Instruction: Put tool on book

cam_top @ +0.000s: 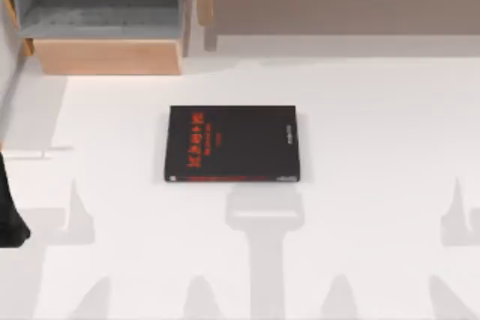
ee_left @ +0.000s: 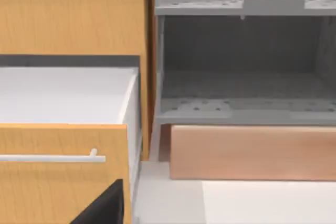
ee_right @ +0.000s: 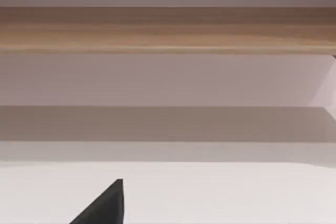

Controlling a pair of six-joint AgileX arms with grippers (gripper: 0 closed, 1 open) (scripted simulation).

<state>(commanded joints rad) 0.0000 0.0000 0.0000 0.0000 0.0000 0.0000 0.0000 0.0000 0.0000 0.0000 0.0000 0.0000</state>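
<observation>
Top view: flat black rectangular book with red lettering [cam_top: 231, 145] lies bare mid-table; my grippers' state, I cannot tell.
Left wrist view faces a drawer with a pale bar handle [ee_left: 52, 157]: I should find the tool before reaching.

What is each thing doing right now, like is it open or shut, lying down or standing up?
book: closed, lying flat on the table, cover up, nothing on top of it.
drawer: pulled open.
shelf compartment: open at the front.
left arm: at the table's left edge, apart from the book.
</observation>
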